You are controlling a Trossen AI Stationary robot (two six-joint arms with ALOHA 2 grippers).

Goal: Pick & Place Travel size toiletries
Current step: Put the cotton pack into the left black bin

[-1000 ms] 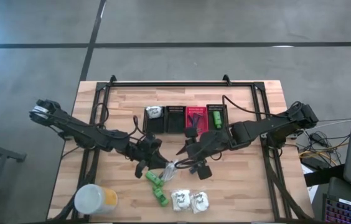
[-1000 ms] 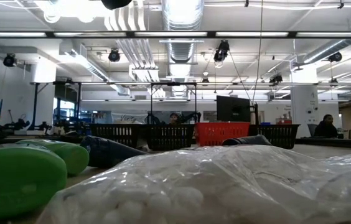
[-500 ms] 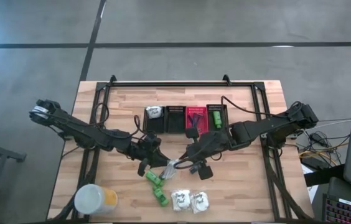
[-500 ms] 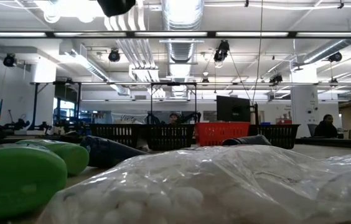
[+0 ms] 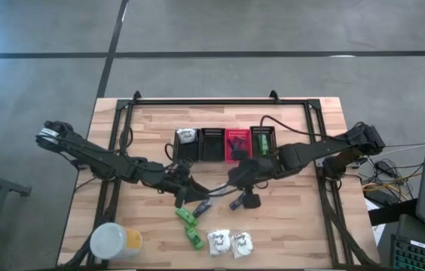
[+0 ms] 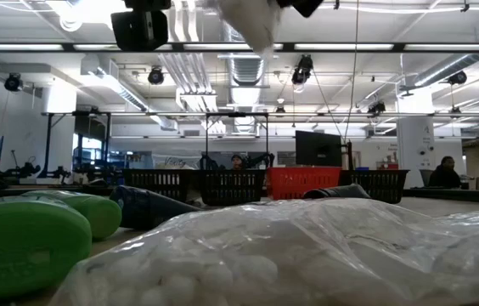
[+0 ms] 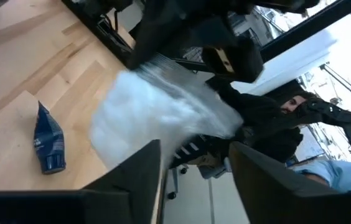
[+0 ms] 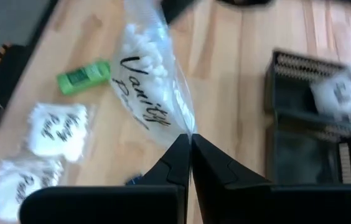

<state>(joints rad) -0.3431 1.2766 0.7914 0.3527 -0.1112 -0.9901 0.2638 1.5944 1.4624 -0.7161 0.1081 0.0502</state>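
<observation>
A clear crinkly packet (image 8: 150,81) of white swabs with dark handwriting hangs in my right gripper (image 8: 190,146), which is shut on it above the middle of the table (image 5: 227,183). It also shows at the top of the low view as the white packet (image 6: 252,21). My left gripper (image 5: 190,194) stands open just beside it, and the packet (image 7: 163,118) lies ahead of its parted fingers, just let go. Two green bottles (image 5: 190,226), two white packets (image 5: 229,243) and two blue tubes (image 5: 201,205) lie on the table near the front. My right gripper pinches the packet's upper edge (image 8: 185,127) between its two fingertips, coming from above with the fingers pointing down. The packet hangs below the fingers, clear of the table.
Four small mesh baskets (image 5: 224,143) stand in a row at the table's middle rear; one holds a white packet (image 5: 186,136), one a green bottle (image 5: 261,141). A round yellow container (image 5: 114,242) stands at the front left corner. A black frame (image 5: 212,102) borders the table.
My right gripper has shut on the packet and moved down a little and toward the far edge, holding it clear of the table. My left gripper has opened and let go of the packet.
</observation>
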